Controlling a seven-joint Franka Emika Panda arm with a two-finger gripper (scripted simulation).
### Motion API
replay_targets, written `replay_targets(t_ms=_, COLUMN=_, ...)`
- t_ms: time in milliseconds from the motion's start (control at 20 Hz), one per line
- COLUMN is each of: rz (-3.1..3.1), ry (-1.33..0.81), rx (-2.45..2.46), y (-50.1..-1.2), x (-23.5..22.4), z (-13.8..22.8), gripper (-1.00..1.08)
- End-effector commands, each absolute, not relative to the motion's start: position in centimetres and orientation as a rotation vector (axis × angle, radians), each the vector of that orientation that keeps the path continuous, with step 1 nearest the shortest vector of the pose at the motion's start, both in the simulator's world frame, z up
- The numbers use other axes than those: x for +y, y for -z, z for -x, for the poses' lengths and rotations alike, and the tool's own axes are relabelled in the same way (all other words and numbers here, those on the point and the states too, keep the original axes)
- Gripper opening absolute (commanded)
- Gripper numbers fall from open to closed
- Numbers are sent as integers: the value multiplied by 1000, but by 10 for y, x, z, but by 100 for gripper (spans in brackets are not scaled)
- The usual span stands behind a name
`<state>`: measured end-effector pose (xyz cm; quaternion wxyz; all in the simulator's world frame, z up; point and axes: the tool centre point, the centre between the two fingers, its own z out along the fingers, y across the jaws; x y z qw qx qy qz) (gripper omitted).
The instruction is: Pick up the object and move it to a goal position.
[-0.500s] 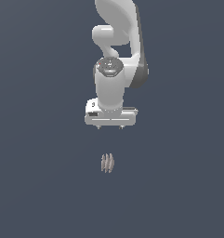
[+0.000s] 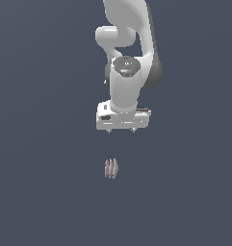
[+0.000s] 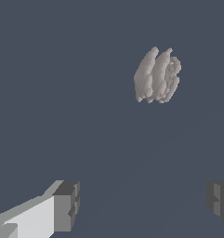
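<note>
Flat, featureless dark blue-grey surface filling both views, white robot arm reaching down over it, gripper with fingers spread wide apart and holding nothing, small ribbed pinkish-tan object lying on the surface, apart from the fingertips.

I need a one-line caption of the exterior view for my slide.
Open claw hovers above the ribbed object, apart from it.

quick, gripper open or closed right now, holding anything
Gripper: open, fingers spread wide, holding nothing; the ribbed pinkish-tan object lies apart from it.
</note>
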<state>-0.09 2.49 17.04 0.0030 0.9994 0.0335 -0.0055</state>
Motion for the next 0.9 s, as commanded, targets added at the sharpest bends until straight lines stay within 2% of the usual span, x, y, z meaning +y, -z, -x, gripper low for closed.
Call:
replay_targets(t_ms=0, rz=-3132, ry=16, rx=128, y=-172, x=31, z=1, gripper=100)
replay_targets(t_ms=400, rz=-3134, ry=16, rx=115, y=-170, x=28, z=-3, gripper=100)
replay_targets(t_ms=850, rz=-3138, ry=13, rx=66, y=-158, x=19, z=-30, gripper=100)
